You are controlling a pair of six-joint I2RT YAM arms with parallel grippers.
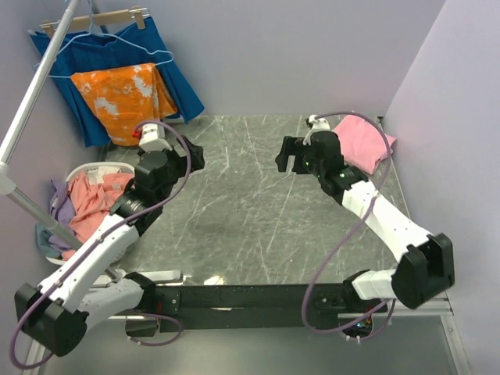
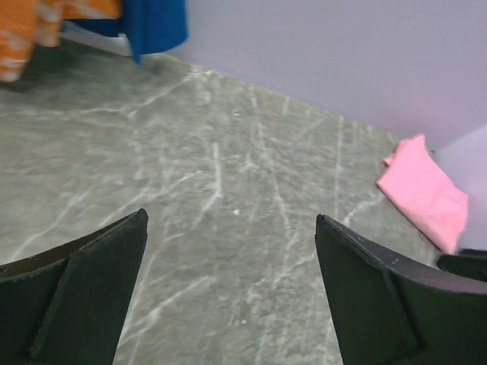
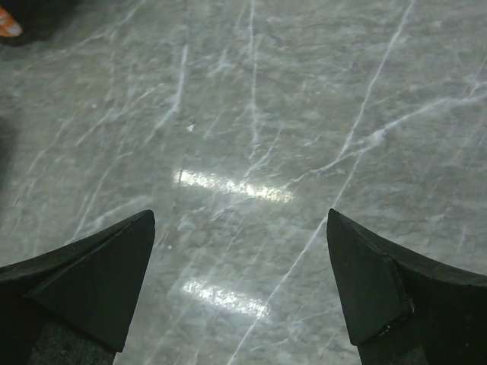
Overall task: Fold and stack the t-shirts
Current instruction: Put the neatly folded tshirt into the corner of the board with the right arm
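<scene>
A folded light pink t-shirt (image 1: 362, 141) lies at the table's far right corner, and the left wrist view shows it too (image 2: 426, 194). At the left edge, crumpled salmon-pink (image 1: 94, 199) and lilac (image 1: 58, 205) t-shirts fill a basket. My left gripper (image 1: 191, 156) hovers over the bare marble just right of the basket. It is open, with only tabletop between its fingers (image 2: 230, 217). My right gripper (image 1: 287, 160) hangs over the middle of the table, left of the folded shirt. It is open too, and nothing is in it (image 3: 240, 214).
A white basket (image 1: 78, 170) stands at the left table edge. On the back-left wall, an orange blotched cloth (image 1: 125, 94) and a dark blue pleated cloth (image 1: 172, 70) hang from a hanger. A slanted white pole (image 1: 31, 101) crosses the left side. Lilac walls close the back and right.
</scene>
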